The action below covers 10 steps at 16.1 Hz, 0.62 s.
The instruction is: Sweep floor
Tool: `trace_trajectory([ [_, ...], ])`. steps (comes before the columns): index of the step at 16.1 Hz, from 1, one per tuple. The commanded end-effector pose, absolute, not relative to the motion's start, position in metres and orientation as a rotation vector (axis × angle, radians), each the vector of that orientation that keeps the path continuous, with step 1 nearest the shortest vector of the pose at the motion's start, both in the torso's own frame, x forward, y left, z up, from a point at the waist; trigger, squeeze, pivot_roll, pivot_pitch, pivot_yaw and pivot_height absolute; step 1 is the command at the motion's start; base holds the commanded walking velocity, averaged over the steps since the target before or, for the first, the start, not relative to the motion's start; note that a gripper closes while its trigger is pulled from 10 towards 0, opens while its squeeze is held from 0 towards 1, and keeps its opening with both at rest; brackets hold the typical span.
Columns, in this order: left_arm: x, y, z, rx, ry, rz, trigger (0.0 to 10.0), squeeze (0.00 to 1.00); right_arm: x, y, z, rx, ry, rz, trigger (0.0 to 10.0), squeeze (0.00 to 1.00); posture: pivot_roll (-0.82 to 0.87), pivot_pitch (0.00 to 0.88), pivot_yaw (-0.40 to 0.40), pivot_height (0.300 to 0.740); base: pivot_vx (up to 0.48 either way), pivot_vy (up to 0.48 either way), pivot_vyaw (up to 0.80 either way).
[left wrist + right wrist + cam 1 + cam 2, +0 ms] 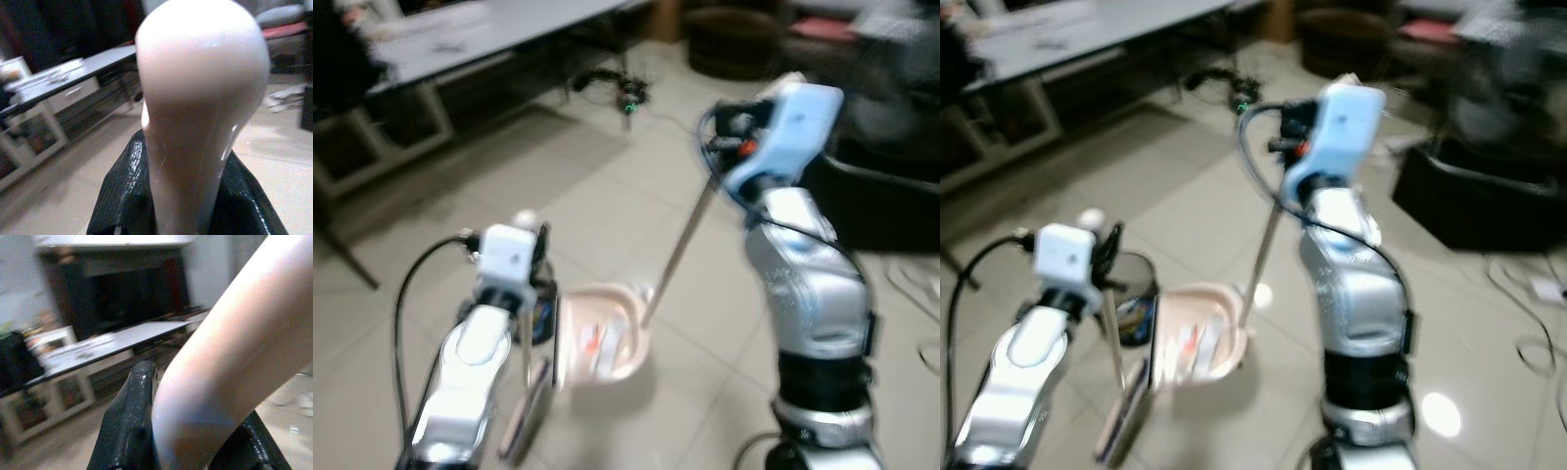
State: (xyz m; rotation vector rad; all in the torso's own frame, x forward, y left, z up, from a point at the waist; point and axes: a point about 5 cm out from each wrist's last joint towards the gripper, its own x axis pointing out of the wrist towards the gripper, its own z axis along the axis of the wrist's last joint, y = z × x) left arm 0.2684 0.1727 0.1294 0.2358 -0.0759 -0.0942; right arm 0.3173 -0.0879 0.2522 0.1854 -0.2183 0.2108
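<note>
The tiled floor (607,196) stretches from a long low table (480,34) toward the robot. Between the arms, a pink dustpan (602,338) rests on the tiles with some litter already in it, so sweeping looks partly done; emptying is left. Its long handle (680,245) rises to the right gripper (195,445), which pinches it. The left gripper (188,196) is pinched on the broom (524,392) handle, its head down just beside the dustpan.
</note>
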Motion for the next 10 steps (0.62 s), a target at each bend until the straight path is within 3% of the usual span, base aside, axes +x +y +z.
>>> trace_trajectory([
  [1,0.2706,0.1699,0.1406,0.259,-0.128,-0.101,10.0,0.00,0.3155,-0.0875,0.2667,0.211,-0.278,0.231,10.0,0.00,-0.08,0.000,0.072,0.740,0.345,0.000,0.80],
  [3,0.2706,0.1706,0.1409,0.258,-0.131,-0.096,10.0,0.00,0.3159,-0.0864,0.2672,0.216,-0.278,0.235,10.0,0.00,-0.08,0.000,0.072,0.740,0.349,0.000,0.80],
  [10,0.2688,0.1697,0.1380,0.255,-0.123,-0.095,10.0,0.00,0.3168,-0.0883,0.2670,0.219,-0.281,0.226,10.0,0.00,-0.08,0.000,0.065,0.740,0.350,0.000,0.00],
])
